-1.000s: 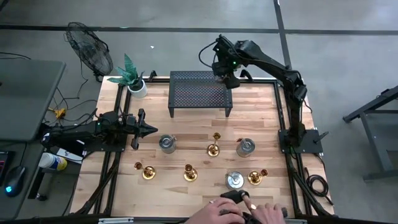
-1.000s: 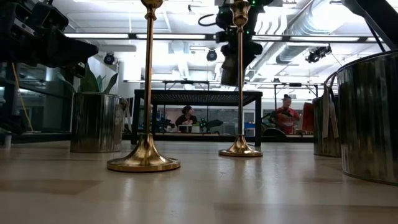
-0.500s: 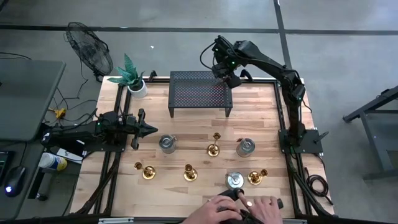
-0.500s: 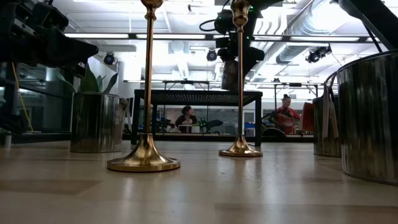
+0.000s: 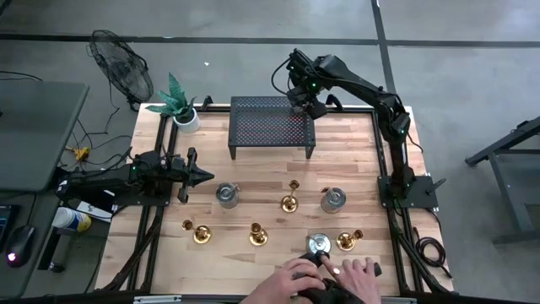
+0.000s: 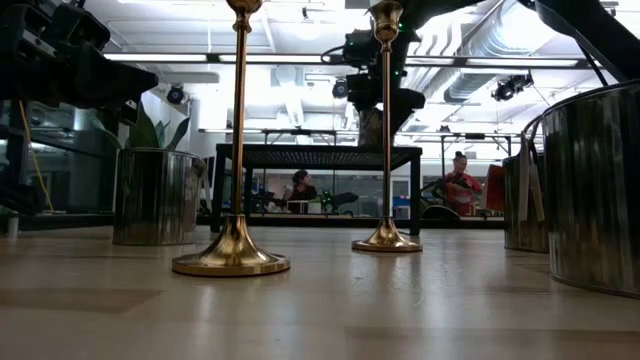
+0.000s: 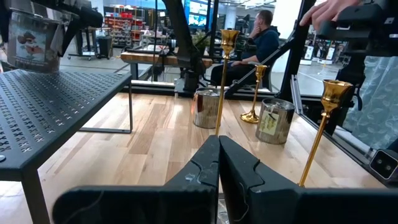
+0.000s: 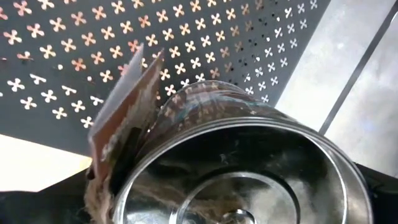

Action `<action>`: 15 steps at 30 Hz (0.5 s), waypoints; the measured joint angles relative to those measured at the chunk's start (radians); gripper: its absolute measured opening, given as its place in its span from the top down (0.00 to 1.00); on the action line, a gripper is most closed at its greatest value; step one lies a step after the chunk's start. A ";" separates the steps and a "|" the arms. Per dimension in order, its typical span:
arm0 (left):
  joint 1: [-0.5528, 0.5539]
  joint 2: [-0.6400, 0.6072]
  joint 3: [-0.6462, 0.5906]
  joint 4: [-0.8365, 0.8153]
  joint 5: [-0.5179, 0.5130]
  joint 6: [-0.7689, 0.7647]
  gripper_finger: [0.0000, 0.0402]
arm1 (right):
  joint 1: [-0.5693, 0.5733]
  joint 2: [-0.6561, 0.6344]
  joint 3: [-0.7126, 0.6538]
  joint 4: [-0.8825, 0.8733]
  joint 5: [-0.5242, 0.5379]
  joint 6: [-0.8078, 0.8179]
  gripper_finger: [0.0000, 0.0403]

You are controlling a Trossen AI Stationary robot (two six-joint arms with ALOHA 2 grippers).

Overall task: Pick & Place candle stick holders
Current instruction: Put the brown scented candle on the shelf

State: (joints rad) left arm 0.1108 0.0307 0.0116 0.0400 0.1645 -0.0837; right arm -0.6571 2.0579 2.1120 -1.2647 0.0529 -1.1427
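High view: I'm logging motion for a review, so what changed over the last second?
The right tool, holding a silver tin, drifted slightly back over the black perforated shelf. A person's hands shifted at the front edge. The left tool and gold candle stick holders stayed put.

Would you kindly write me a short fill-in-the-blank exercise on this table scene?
1. The right gripper holds a silver metal tin above the black perforated ____.
2. The left gripper rests with its fingers ____.
3. The green potted plant stands at the table's far ____ corner.

Missing words: shelf; shut; left
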 joint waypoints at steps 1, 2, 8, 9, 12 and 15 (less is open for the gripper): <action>0.000 0.000 0.000 0.000 0.000 0.000 1.00 | 0.000 0.000 0.000 0.001 0.000 0.000 0.13; 0.000 0.000 0.000 0.000 0.000 0.000 1.00 | 0.000 0.000 0.000 0.003 -0.003 0.000 0.13; 0.000 0.000 0.000 0.000 0.000 0.000 1.00 | -0.003 0.000 0.000 0.018 -0.005 0.088 0.11; 0.000 0.000 0.000 0.000 0.000 0.000 1.00 | -0.004 0.000 0.000 0.020 0.002 0.104 0.10; 0.000 0.000 0.000 0.000 0.000 0.000 1.00 | -0.004 0.000 0.000 0.020 0.017 0.133 0.08; 0.000 0.000 0.000 0.000 0.000 0.000 1.00 | -0.004 0.000 0.000 0.019 0.016 0.168 0.07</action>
State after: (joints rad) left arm 0.1108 0.0306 0.0116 0.0399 0.1646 -0.0837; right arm -0.6610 2.0576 2.1120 -1.2457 0.0688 -0.9752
